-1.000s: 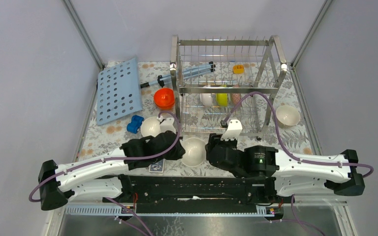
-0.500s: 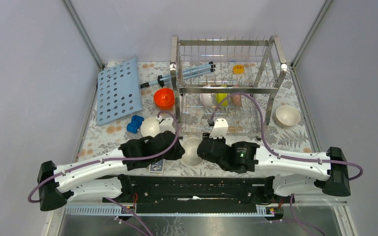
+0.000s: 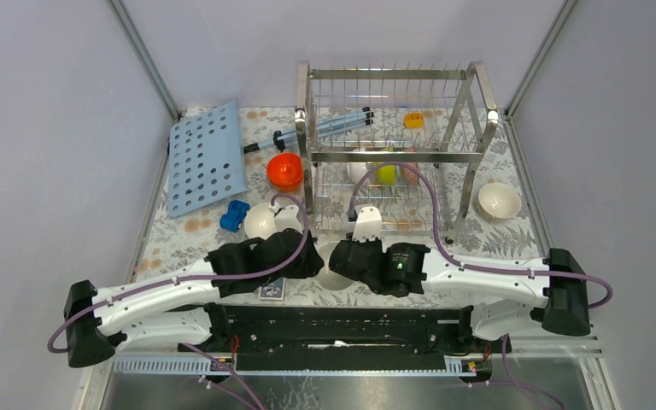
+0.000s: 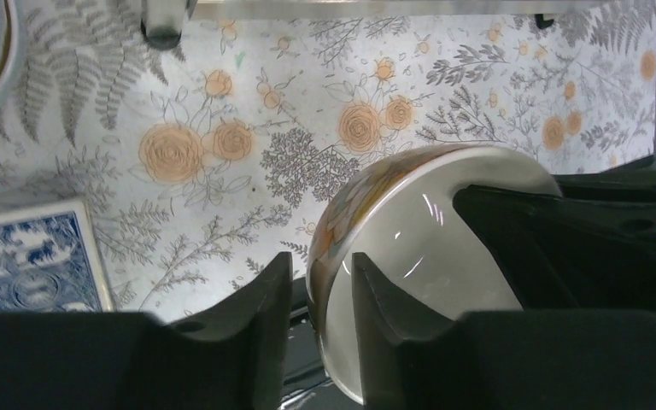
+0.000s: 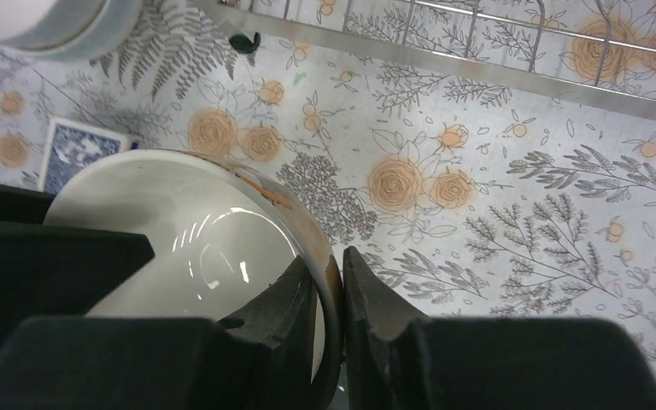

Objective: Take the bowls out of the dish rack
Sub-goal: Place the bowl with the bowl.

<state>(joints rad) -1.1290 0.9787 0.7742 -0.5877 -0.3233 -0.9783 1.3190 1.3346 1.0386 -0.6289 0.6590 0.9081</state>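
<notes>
Right gripper point(image 5: 329, 265) has slid left onto the bowl point(image 5: 188, 231), fingers pinching its rim. Left gripper point(image 4: 318, 265) straddles the opposite rim, clamping unclear; the bowl's mouth faces up.

We find one bowl point(image 3: 331, 272) just before the dish rack point(image 3: 393, 128), a card box point(image 3: 272, 291) at its left on the surface point(image 3: 512, 243), another bowl point(image 3: 499, 201) right of the rack.

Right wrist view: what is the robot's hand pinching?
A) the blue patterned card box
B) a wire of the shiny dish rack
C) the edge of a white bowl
C: the right hand has one finger inside and one finger outside the rim of the white bowl, pressed tight against it.
</notes>
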